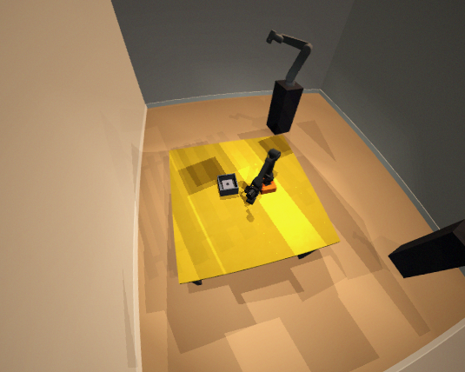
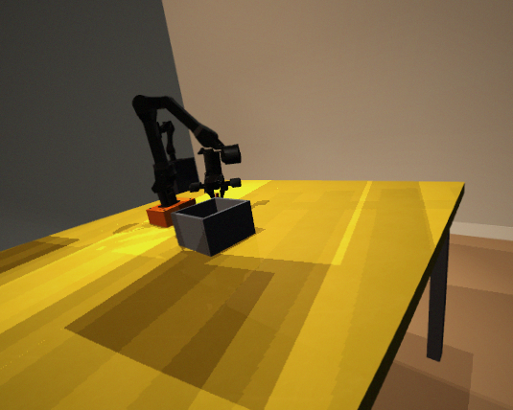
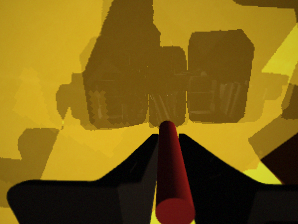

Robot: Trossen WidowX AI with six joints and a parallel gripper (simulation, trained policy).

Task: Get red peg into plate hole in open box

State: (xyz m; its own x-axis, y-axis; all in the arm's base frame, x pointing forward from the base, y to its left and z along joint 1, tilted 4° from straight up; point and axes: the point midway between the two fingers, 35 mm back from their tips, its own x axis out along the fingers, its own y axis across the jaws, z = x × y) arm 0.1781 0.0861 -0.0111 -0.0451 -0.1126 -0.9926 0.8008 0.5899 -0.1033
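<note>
The red peg is pinched between the fingers of the claw, at lower centre of the wrist view. In the top view, the open box is seen just left of the claw.

"What's the worktop like?"

"Yellow, crossed by bright bands and brown shadows. A dark leg props up one corner."

"And the floor?"

"Orange-tan, patched with shadow, meeting grey walls."

"Anything standing on it?"

"From above, a tall dark pedestal just past the worktop's edge, carrying a bent grey arm. A second black pillar stands well apart, near the right-hand wall, its top fittings partly cut off by the picture's edge."
</note>
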